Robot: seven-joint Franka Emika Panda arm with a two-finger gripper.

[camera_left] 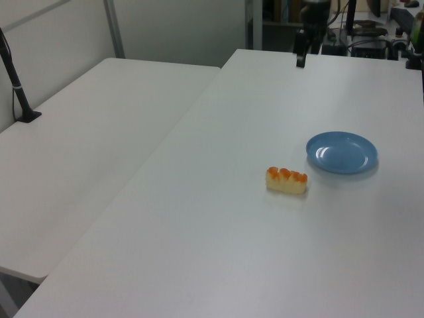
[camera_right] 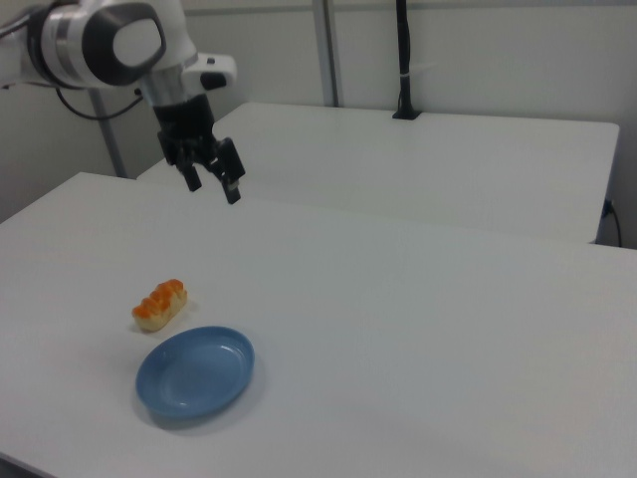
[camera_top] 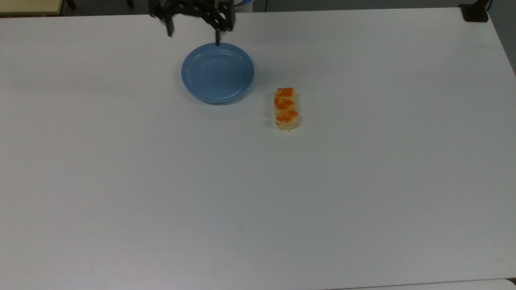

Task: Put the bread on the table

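Plate (camera_top: 217,73) blue, beside bread (camera_top: 286,108) on table (camera_top: 258,193); end effector (camera_right: 211,179) fingers apart, aloft.

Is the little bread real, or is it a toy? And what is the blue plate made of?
The bread: probably a plastic or foam toy, since its orange bumps shine and its pale sides look very smooth and even. I can't be sure.
The blue plate: maybe glazed ceramic or hard plastic; it is glossy, with neat ridged rings inside the rim.
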